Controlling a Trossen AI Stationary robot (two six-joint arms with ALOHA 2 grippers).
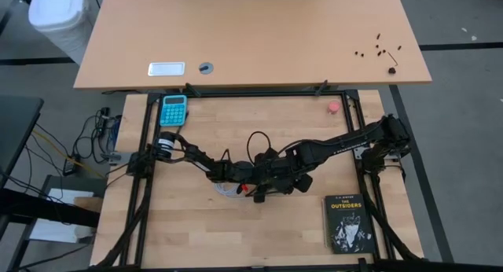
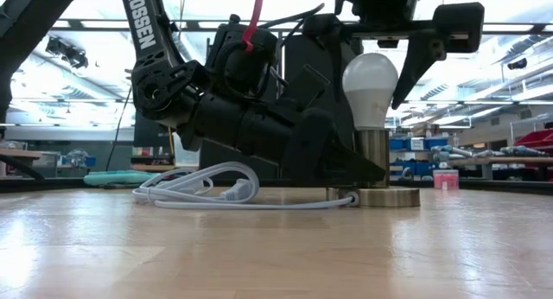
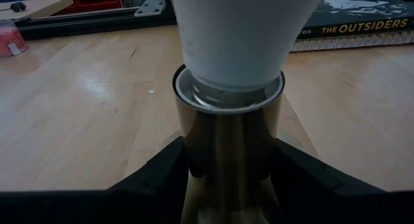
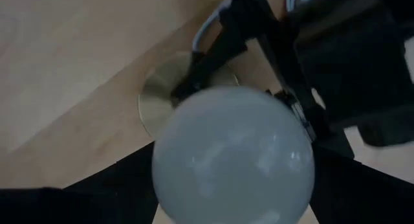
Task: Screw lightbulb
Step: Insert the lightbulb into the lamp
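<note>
Lightbulb (image 2: pixel 370 81): upright in the socket (image 2: pixel 373 154).
My left gripper (image 3: pixel 226 160): clamped on the socket's stem.
My right gripper (image 4: pixel 234 179): fingers spread around the bulb's globe from above; contact unclear.

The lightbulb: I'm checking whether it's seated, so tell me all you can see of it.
The lightbulb is white, frosted and pear-shaped, standing upright with its narrow end down in the brassy socket. No band of its screw base shows above the socket rim. The left gripper clamps the socket below it. The right gripper straddles the globe from above, fingers apart, not clearly touching it.
</note>
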